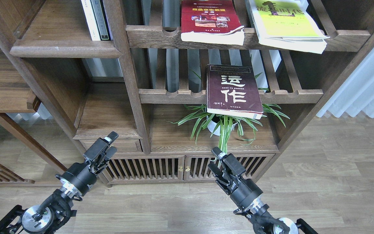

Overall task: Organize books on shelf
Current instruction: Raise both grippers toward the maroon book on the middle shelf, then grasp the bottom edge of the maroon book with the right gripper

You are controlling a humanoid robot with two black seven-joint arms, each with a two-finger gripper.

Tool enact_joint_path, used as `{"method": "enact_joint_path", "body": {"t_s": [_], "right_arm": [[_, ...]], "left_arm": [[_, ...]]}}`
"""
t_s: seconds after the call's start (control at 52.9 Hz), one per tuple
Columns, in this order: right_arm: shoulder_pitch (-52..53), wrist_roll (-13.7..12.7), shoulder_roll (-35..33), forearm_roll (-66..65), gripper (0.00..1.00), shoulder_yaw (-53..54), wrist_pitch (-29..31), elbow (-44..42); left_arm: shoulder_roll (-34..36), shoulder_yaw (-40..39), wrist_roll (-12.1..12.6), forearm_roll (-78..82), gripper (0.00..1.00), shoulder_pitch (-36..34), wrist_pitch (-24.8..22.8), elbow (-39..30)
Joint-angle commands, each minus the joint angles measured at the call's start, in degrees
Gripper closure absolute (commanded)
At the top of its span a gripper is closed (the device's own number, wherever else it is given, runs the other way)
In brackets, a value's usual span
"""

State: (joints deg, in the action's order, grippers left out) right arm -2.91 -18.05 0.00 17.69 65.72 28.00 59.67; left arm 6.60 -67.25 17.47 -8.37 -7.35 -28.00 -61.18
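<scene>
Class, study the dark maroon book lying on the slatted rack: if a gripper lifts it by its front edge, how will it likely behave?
The maroon book looks like a paperback, so it would probably sag. Its front edge overhangs the rack's rail, so it may tip forward if nudged. Its cover looks smooth, perhaps slippery.

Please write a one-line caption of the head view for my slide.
Both grippers, left and right, hang empty below a walnut bookcase with red, yellow-green and maroon paperbacks on slatted racks.
</scene>
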Motion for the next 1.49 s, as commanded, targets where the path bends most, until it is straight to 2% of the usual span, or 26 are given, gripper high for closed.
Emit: {"method": "enact_joint_path", "body": {"t_s": [0.0,0.132,0.397,0.718,0.831,0.888,0.907,0.945,0.964,0.982,1.02,1.096,1.322,1.474], "right_arm": [[-0.08,-0.32,0.0,-0.11,0.01,-0.85,0.0,0.36],[0.1,-0.41,0.0,-0.46,0.01,-1.29,0.0,0.19],[3.26,-0.85,0.0,-1.17,0.01,-4.1,0.0,0.1],[3.97,1.17,0.0,-0.46,0.01,-3.84,0.0,0.8],[5.2,4.33,0.0,0.5,0.01,-4.28,0.0,2.38],[5.9,8.72,0.0,1.03,0.01,-5.51,0.0,2.74],[5.9,9.34,0.0,1.12,0.01,-5.77,0.0,2.82],[6.51,13.89,0.0,1.47,0.02,-7.26,0.0,3.18],[6.6,14.53,0.0,1.56,0.02,-7.44,0.0,3.26],[6.95,16.36,0.0,1.73,0.02,-7.88,0.0,3.26],[7.74,18.48,0.0,2.08,0.02,-8.23,0.0,3.26],[8.71,20.5,0.0,2.44,0.01,-8.32,0.0,3.18],[9.94,20.6,0.0,4.54,0.01,-11.57,0.0,1.86],[11.43,20.6,0.0,7.53,0.01,-11.66,-4.62,0.89]], "left_arm": [[-0.1,-0.34,0.11,0.54,0.0,0.67,0.0,-0.35],[0.96,-3.76,-0.07,1.33,0.0,0.75,0.0,0.18],[2.36,-4.12,-0.06,3.0,0.0,3.22,0.0,0.09],[4.47,-4.91,-0.15,3.0,0.0,3.22,0.0,0.71],[4.65,-5.09,-0.15,3.0,0.0,3.13,0.0,1.94],[4.65,-5.18,-0.15,3.0,0.0,3.13,0.0,2.38],[4.65,-5.18,-0.15,3.0,0.0,3.13,0.0,2.38],[4.65,-5.18,-0.24,3.0,0.0,3.21,0.0,2.47],[4.65,-5.18,-0.24,3.0,0.0,3.22,0.0,2.47],[4.65,-5.26,-0.24,3.0,0.0,3.22,0.0,2.64],[4.74,-5.18,-0.24,3.0,0.0,3.22,0.0,2.82],[4.65,-5.18,-0.15,3.0,0.0,3.13,0.0,3.6],[4.56,-5.09,-0.15,3.0,0.0,2.34,0.0,4.4],[4.65,-5.26,-0.24,3.0,0.0,2.6,0.0,4.4]]}}
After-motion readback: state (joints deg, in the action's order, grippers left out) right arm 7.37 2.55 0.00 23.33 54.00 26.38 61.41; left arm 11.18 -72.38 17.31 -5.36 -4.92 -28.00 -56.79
